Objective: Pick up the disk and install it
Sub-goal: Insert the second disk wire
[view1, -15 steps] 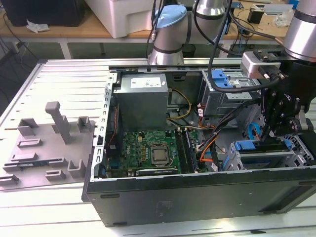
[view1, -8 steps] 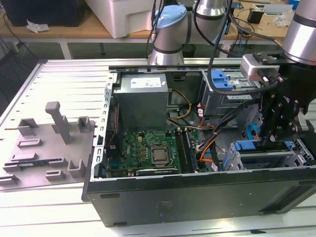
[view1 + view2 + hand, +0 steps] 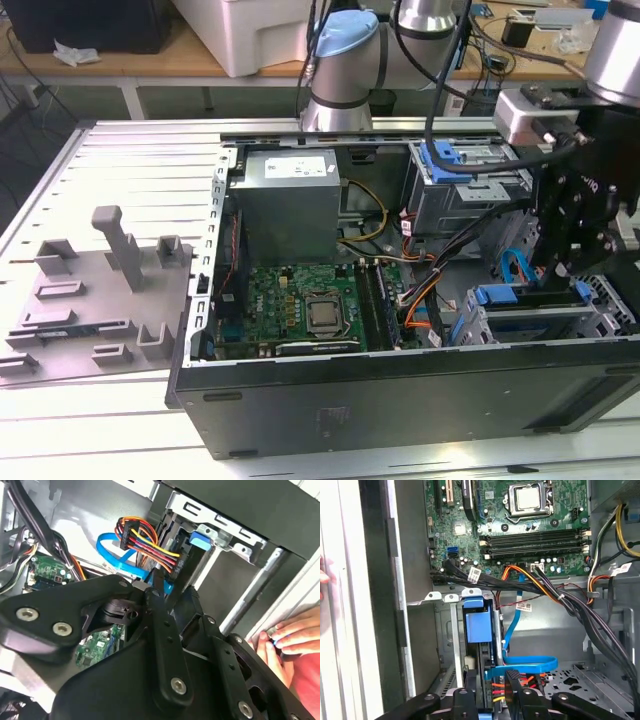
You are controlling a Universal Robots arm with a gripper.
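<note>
In the exterior view my black gripper [image 3: 562, 272] reaches down into the open computer case, right over the silver drive cage [image 3: 530, 322] with its blue latch [image 3: 505, 295]. In the first wrist view the disk [image 3: 486, 670] shows edge-on as a dark slab with blue plastic. It runs from under the blue latch [image 3: 479, 625] back to my gripper [image 3: 490, 682], whose two fingers stand close on either side of it. In the second wrist view the gripper [image 3: 175, 597] points at the cage [image 3: 235, 540]. Most of the disk is hidden.
A looped blue data cable [image 3: 525, 664] and a bundle of coloured power wires [image 3: 147, 540] hang beside the gripper. A person's hands are beyond the case edge. The motherboard [image 3: 300, 310], power-supply box [image 3: 290, 195] and a second cage [image 3: 465, 180] are inside the case.
</note>
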